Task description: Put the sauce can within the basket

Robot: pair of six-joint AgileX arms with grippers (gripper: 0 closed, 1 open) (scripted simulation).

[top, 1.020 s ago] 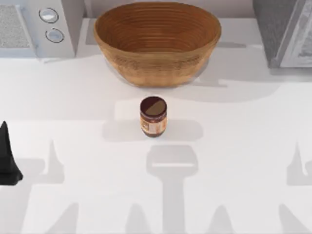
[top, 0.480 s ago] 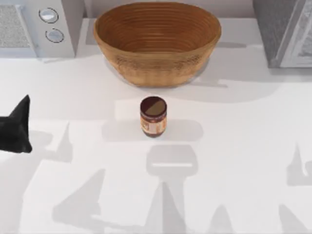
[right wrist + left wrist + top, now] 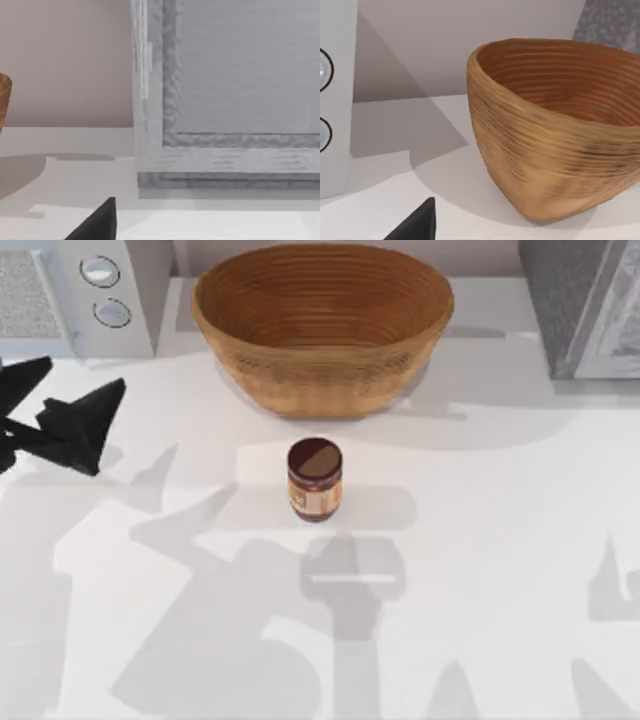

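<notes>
My left gripper (image 3: 72,390) hangs at the table's left edge, fingers spread and gripping nothing — well apart from the sauce can (image 3: 315,479). The can stands upright on the white table (image 3: 480,570), just in front of the basket (image 3: 322,325).

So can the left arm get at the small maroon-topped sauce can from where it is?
Probably yes: only bare white table lies between the left tool and the upright can.

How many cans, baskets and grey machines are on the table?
Sauce can: 1
Basket: 1
Grey machines: 2, the one with two round knobs at the table's back left, and the speckled one at the back right
Total: 4
</notes>
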